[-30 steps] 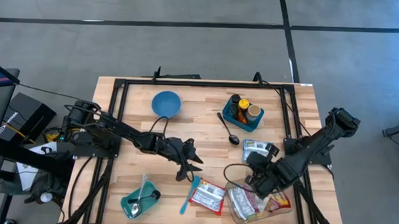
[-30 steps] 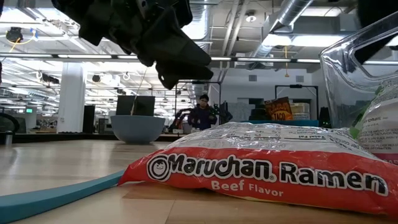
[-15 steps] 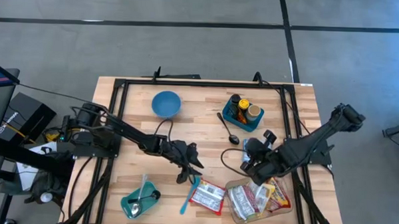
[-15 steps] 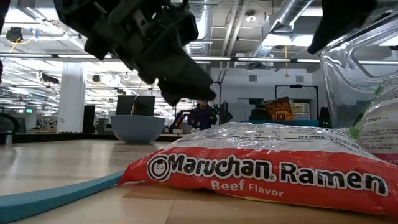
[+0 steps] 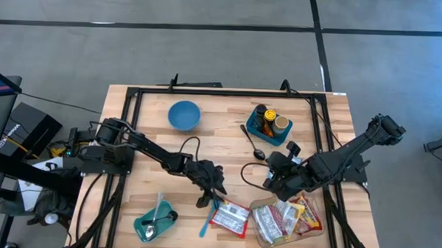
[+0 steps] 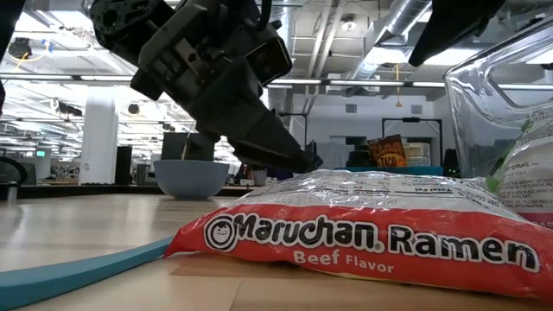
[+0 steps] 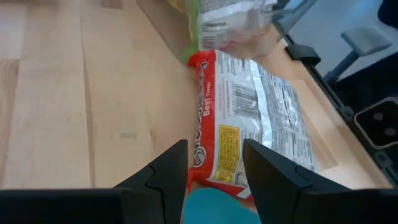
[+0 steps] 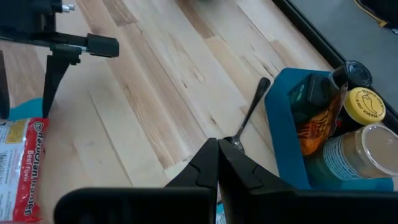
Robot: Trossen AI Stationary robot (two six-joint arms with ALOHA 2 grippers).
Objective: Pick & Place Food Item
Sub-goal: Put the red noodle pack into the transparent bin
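A red and silver Maruchan ramen pack [image 5: 229,217] lies flat on the wooden table near the front edge; it also shows in the low view [image 6: 371,233] and the left wrist view [image 7: 249,118]. My left gripper [image 5: 212,191] is open and stands just above the pack's left end, its fingers pointing down and slanting toward the pack [image 7: 214,165]. In the low view its fingertips [image 6: 298,161] are a little clear of the pack's top. My right gripper [image 5: 272,182] is shut and empty [image 8: 217,163], above the table between the pack and the blue bin.
A clear container [image 5: 285,222] with food packets sits right of the pack. A light blue utensil [image 5: 207,216] lies left of it. A teal tub with a spoon [image 5: 155,222], a blue bowl [image 5: 184,114], a spoon [image 5: 253,143] and a blue bin of bottles [image 5: 269,124] stand around.
My left gripper has gone down and toward the table's near right, nearing the ramen pack's left end. My right gripper has drawn back from over the clear container toward the far left. The pack has stayed where it was.
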